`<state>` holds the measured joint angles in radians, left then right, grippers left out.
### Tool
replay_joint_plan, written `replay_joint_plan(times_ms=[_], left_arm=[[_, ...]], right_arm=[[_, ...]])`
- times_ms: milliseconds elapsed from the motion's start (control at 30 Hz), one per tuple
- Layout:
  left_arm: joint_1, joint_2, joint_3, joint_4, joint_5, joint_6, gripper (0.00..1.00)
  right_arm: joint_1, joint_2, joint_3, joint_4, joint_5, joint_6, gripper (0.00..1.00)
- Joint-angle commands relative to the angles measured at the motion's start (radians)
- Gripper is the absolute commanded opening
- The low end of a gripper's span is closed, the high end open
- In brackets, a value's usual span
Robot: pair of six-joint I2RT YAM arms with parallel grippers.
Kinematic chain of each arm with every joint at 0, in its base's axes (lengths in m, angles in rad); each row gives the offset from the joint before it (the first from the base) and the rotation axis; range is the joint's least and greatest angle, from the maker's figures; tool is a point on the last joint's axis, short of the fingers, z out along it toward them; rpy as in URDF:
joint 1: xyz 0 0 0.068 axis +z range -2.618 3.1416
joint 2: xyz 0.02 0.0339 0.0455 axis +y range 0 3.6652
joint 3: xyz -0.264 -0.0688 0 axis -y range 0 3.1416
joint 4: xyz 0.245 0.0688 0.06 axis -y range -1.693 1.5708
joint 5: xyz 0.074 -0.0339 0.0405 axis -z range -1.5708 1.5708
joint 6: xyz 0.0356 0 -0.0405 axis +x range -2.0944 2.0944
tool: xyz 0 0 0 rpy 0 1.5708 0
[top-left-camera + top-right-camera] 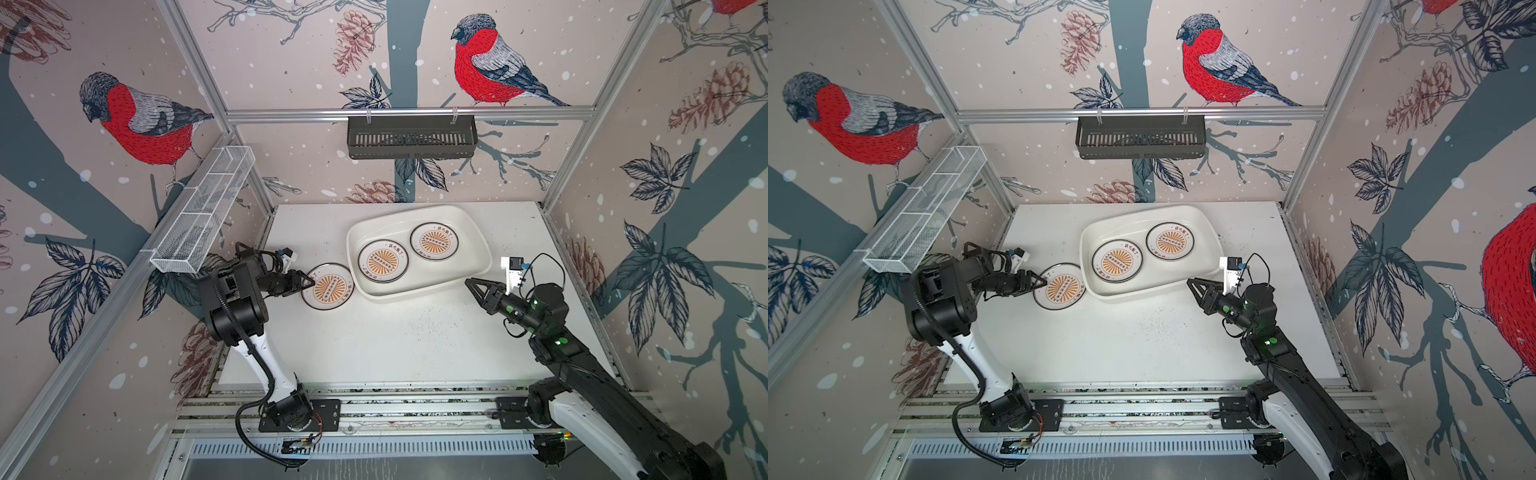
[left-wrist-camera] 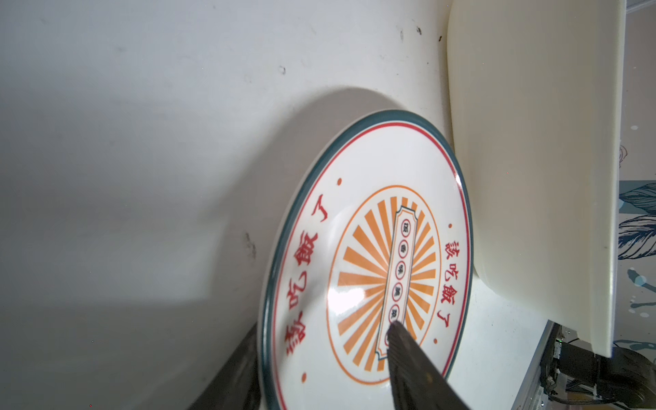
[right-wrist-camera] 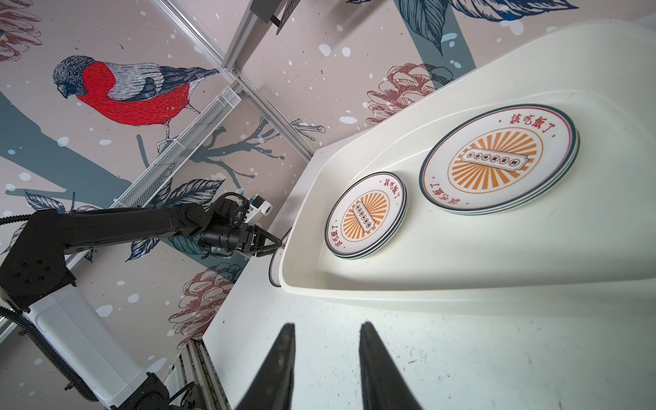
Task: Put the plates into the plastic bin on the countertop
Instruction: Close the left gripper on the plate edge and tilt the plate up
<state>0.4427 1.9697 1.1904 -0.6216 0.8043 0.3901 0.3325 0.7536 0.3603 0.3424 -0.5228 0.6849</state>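
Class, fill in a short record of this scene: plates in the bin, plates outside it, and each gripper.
plastic bin: on the countertop, holding two stacks of plates.
outside plate: one, on the countertop right beside the bin.
left gripper: jaws straddle that plate's rim; grip unclear.
right gripper: open, empty, near the bin.

a sunburst plate (image 1: 327, 291) (tilted) sits on the countertop (image 1: 395, 340) against the cream bin (image 1: 465, 257), which holds two plate stacks (image 1: 383, 262) (image 1: 434, 241).

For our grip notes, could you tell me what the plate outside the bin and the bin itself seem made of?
The plate looks glazed, ceramic or melamine: a bright glare spot on its print. The plastic bin looks moulded glossy plastic: smooth rounded rolled rim.
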Motion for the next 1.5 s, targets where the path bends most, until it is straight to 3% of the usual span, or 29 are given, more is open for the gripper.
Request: replay_joint_plan(times_ms=[0,200,667,1100,1367,1467], left_arm=[[0.009,0.001,-0.019,-0.006,0.021,-0.002,0.5],[0.028,0.001,-0.044,0.023,0.038,-0.022,0.4],[0.036,0.025,-0.055,0.065,0.042,-0.081,0.37],[0.036,0.025,-0.061,0.074,0.041,-0.098,0.18],[0.038,0.017,-0.068,0.079,0.054,-0.114,0.0],[0.041,0.008,-0.066,0.071,0.056,-0.114,0.0]], right_arm=[[0.0,0.003,-0.003,0.054,-0.014,0.017,0.32],[-0.001,0.005,-0.012,0.07,-0.017,0.025,0.32],[0.001,0.011,-0.027,0.103,-0.025,0.044,0.31],[0.002,0.026,-0.027,0.128,-0.029,0.053,0.31],[0.004,0.03,-0.024,0.134,-0.032,0.054,0.31],[0.005,0.029,-0.024,0.135,-0.032,0.059,0.3]])
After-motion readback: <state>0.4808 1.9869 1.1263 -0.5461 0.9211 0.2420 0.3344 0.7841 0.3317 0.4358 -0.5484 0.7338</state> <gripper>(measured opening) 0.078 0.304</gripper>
